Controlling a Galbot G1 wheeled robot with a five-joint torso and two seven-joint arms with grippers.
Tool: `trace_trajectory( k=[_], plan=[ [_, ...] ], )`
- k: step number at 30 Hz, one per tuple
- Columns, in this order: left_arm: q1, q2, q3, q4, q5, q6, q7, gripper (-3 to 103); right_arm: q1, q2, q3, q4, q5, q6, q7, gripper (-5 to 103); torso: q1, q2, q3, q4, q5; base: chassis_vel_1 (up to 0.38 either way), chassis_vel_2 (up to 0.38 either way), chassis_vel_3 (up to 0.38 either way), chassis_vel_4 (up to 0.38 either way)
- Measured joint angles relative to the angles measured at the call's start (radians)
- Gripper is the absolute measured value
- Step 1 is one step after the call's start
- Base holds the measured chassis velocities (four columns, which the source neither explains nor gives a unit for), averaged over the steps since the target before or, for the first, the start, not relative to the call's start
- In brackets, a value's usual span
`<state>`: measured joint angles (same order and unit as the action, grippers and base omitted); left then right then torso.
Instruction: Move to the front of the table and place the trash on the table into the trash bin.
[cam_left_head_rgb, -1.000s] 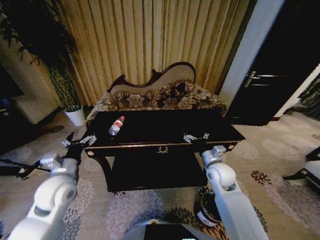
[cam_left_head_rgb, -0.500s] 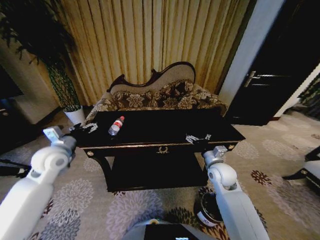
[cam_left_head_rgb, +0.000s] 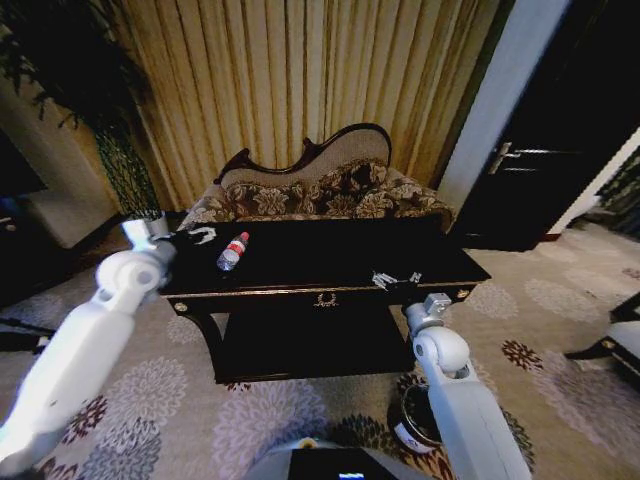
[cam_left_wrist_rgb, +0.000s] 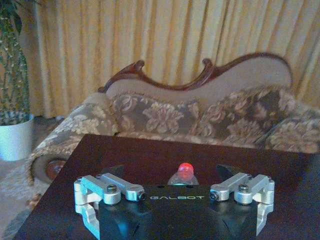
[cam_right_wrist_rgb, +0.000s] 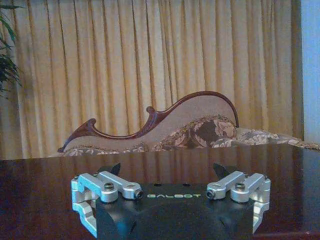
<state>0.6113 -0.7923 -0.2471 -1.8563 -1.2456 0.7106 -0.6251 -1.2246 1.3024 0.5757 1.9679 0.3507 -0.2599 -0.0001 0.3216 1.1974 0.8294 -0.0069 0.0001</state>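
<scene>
One plastic bottle (cam_left_head_rgb: 232, 251) with a red label and red cap lies on its side on the dark glossy table (cam_left_head_rgb: 330, 262), toward the table's far left, at about ten o'clock from the tabletop's middle in my head view. My left gripper (cam_left_head_rgb: 203, 236) hangs over that left end, just beside the bottle at its nine o'clock; through my left wrist camera the bottle's red cap (cam_left_wrist_rgb: 185, 167) sits straight ahead between my spread fingers (cam_left_wrist_rgb: 106, 187), and nothing is held between them. My right gripper (cam_left_head_rgb: 396, 280) hovers at the table's front edge, toward four o'clock from the tabletop's middle, fingers (cam_right_wrist_rgb: 109, 186) likewise apart and empty, looking across bare dark wood. Down on the patterned carpet (cam_left_head_rgb: 270, 415), the trash bin (cam_left_head_rgb: 416, 421) stands near the table's front right leg, partly hidden behind my right arm. Beyond the table sits an ornate patterned sofa (cam_left_head_rgb: 320, 190) in front of gold curtains (cam_left_head_rgb: 300, 80).
</scene>
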Motion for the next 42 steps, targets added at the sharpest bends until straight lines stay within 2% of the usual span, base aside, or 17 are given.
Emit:
trace_trajectory(
  k=[4,9,15,23,27,35,38,42],
  plan=[
    [-0.056,-0.005,0.068,0.028,-0.005,0.008,-0.045,100,0.000,0.002,0.005,-0.014,0.000,0.010,0.000,100,0.000,0.000,0.000,0.0002,0.0000,0.000,0.000,0.000,0.000],
    [-0.052,-0.013,0.086,0.047,-0.001,0.008,-0.047,100,0.000,0.009,0.006,-0.027,-0.001,0.018,0.000,100,0.000,0.000,0.000,0.0004,-0.0001,0.000,0.000,0.000,0.000],
    [-0.004,-0.017,0.072,0.070,0.044,0.006,-0.007,100,0.000,0.018,0.003,-0.036,-0.005,0.021,0.000,100,0.000,0.000,0.000,0.0006,-0.0002,0.000,0.000,0.000,0.000],
    [-0.048,-0.047,0.071,0.187,0.084,0.004,0.070,100,0.002,0.028,-0.002,-0.044,-0.016,0.024,0.000,100,0.000,0.000,0.000,0.0001,-0.0003,0.000,0.000,0.000,0.000],
    [-0.052,-0.059,0.085,0.210,0.101,0.003,0.094,100,0.002,0.033,-0.003,-0.056,-0.023,0.035,0.000,100,0.000,0.000,0.000,0.0004,-0.0002,0.000,0.000,0.000,0.000],
    [-0.042,-0.105,0.104,0.204,0.111,0.002,0.089,100,0.003,0.039,-0.003,-0.075,-0.031,0.044,0.000,100,0.000,0.000,0.000,0.0003,-0.0002,0.000,0.000,0.000,0.000],
    [-0.044,-0.126,0.118,0.211,0.153,0.002,0.091,100,0.004,0.040,-0.001,-0.079,-0.033,0.046,0.000,100,0.000,0.000,0.000,0.0003,-0.0001,0.000,0.000,0.000,0.000],
    [-0.043,-0.145,0.123,0.216,0.159,0.002,0.092,100,0.004,0.041,-0.001,-0.081,-0.033,0.047,0.000,100,0.000,0.000,0.000,0.0003,-0.0003,0.000,0.000,0.000,0.000]
  ],
)
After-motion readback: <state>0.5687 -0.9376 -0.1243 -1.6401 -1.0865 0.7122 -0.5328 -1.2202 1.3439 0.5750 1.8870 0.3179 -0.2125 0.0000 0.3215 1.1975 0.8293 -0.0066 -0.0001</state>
